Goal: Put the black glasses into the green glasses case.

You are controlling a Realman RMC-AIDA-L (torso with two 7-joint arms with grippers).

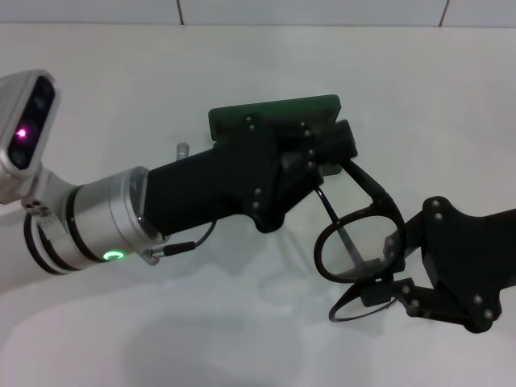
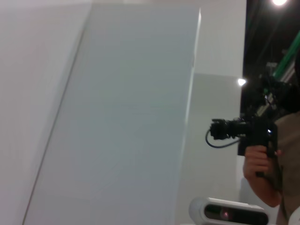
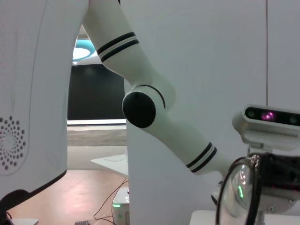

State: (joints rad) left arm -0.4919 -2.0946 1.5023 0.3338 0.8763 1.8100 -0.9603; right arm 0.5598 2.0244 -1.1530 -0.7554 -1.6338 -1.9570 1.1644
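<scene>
The green glasses case (image 1: pixel 274 111) shows in the head view as a dark green slab at the middle back, mostly hidden by my left gripper (image 1: pixel 322 149), which is shut on a temple arm of the black glasses above it. My right gripper (image 1: pixel 391 278) at the lower right is shut on the black glasses (image 1: pixel 359 242), gripping the frame by one lens. It holds them above the table, just right of the case. One temple arm reaches up to the left gripper's tip. One lens also shows in the right wrist view (image 3: pixel 239 192). The left wrist view shows neither the case nor the glasses.
The white table (image 1: pixel 242 339) spreads below both arms, with a white wall at its far edge. My left arm's wrist camera (image 1: pixel 28 121) sticks up at the left. The left wrist view shows a person (image 2: pixel 267 168) holding a camera.
</scene>
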